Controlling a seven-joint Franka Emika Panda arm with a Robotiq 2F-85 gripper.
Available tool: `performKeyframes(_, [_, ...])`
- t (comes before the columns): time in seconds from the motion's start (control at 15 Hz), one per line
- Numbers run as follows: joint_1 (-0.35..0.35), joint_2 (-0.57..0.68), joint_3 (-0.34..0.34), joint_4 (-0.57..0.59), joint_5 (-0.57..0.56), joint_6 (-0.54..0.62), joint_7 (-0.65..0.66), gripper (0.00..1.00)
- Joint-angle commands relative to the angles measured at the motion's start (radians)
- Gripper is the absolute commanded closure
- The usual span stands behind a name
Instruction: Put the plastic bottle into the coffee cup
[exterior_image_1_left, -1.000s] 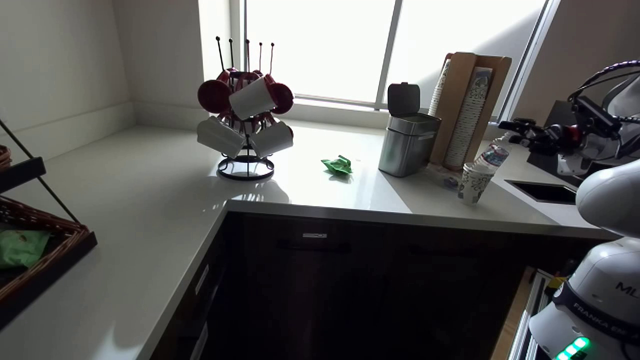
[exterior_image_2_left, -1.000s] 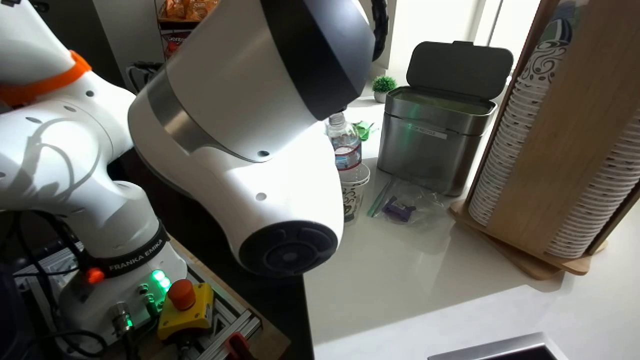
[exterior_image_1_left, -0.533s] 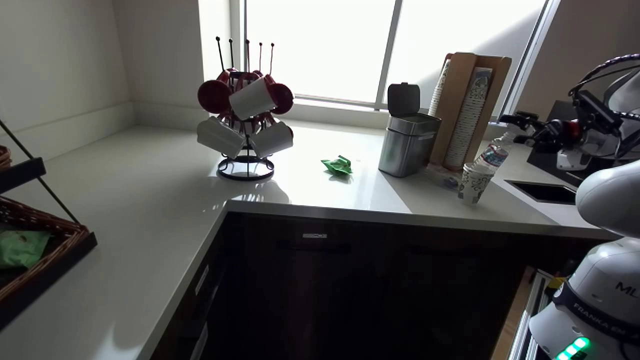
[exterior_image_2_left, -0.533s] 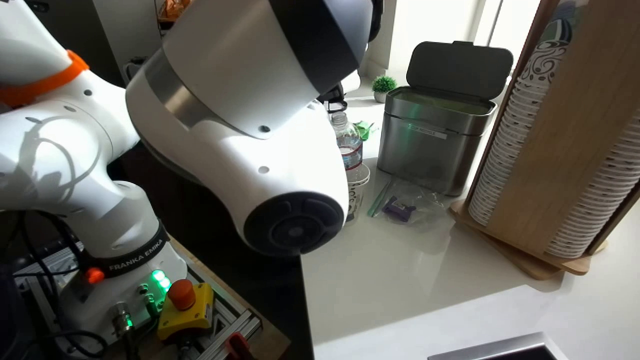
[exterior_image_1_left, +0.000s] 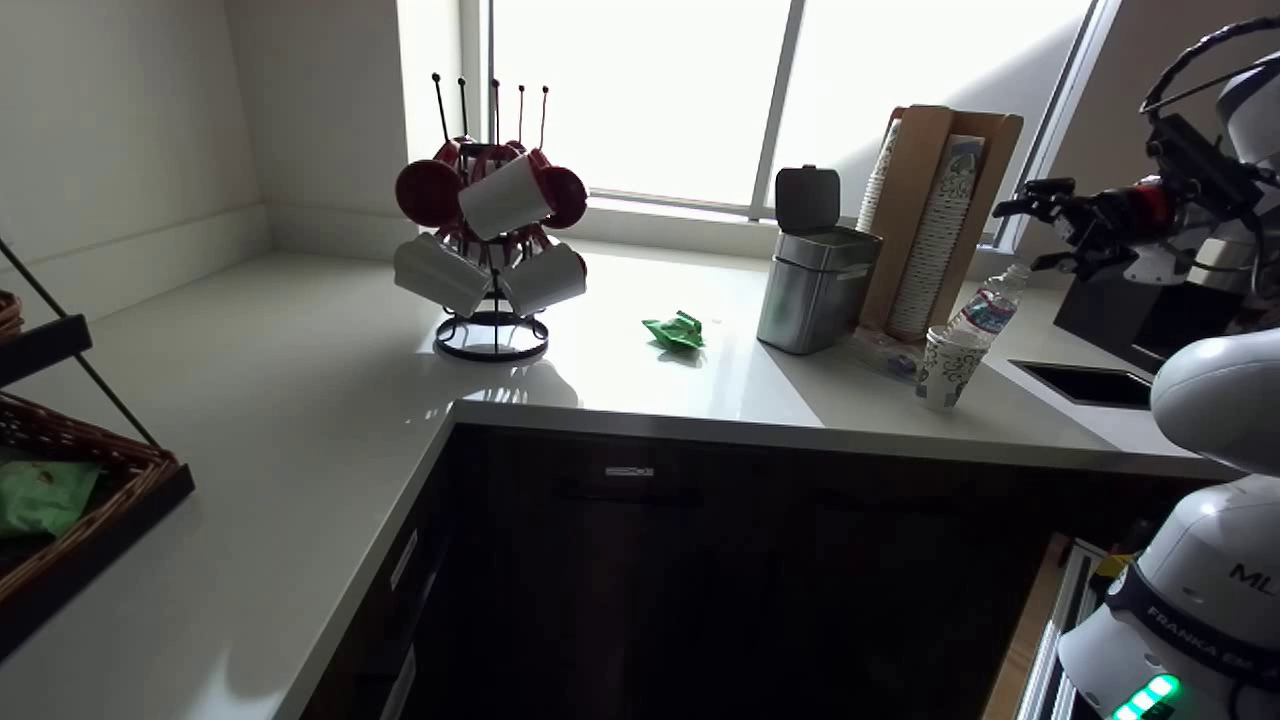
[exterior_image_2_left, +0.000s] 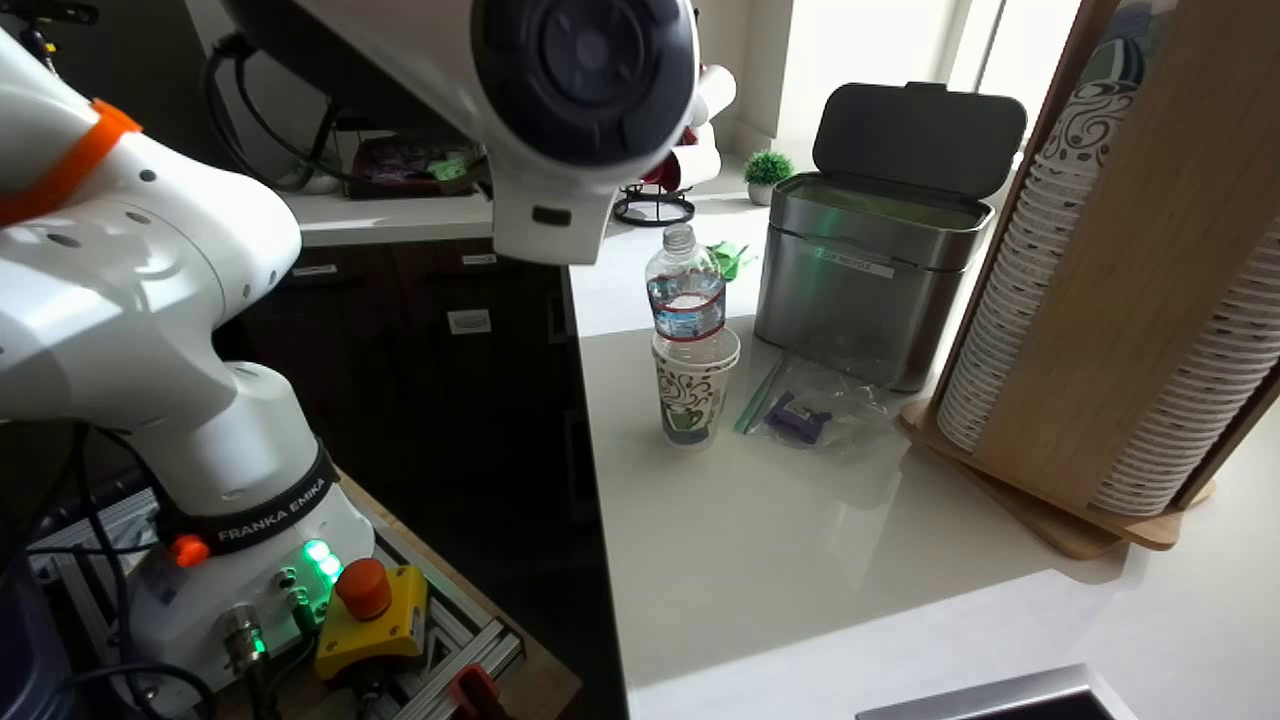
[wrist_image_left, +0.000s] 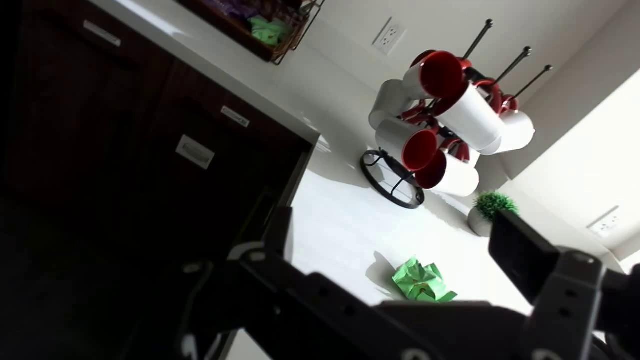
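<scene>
The clear plastic bottle (exterior_image_2_left: 685, 285) with a red and blue label stands bottom-down inside the patterned paper coffee cup (exterior_image_2_left: 690, 405). Its upper half and neck stick out above the rim. In an exterior view the bottle (exterior_image_1_left: 988, 308) leans towards the robot in the cup (exterior_image_1_left: 946, 372), which stands upright on the counter. My gripper (exterior_image_1_left: 1022, 236) is open and empty, just above and apart from the bottle's neck. In the wrist view the open jaws (wrist_image_left: 400, 245) have nothing between them; bottle and cup are out of that view. In an exterior view (exterior_image_2_left: 590, 60) the arm hides the gripper.
A steel bin (exterior_image_2_left: 870, 290) with raised lid and a wooden cup dispenser (exterior_image_2_left: 1120, 330) stand near the cup. A clear bag (exterior_image_2_left: 820, 410) lies beside it. A mug rack (exterior_image_1_left: 492, 330), a green wrapper (exterior_image_1_left: 677, 330) and a plant (exterior_image_2_left: 766, 172) stand farther off. The counter's front edge is close.
My gripper has risen from the bottle's neck and its fingers have spread farther apart. The arm has lifted, uncovering the bottle and cup. The bottle stays in the cup.
</scene>
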Motion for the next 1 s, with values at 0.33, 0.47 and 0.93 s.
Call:
performKeyframes(0.33, [-0.017,-0.301,0.17,-0.009,-0.183,0.108,0.061,0.0])
performKeyframes(0.47, [-0.012,-0.343,0.186,0.0,-0.242,0.132,0.054,0.0])
performKeyframes(0.93, [0.074,-0.351,0.217,0.012,-0.364,0.234,0.063,0.0])
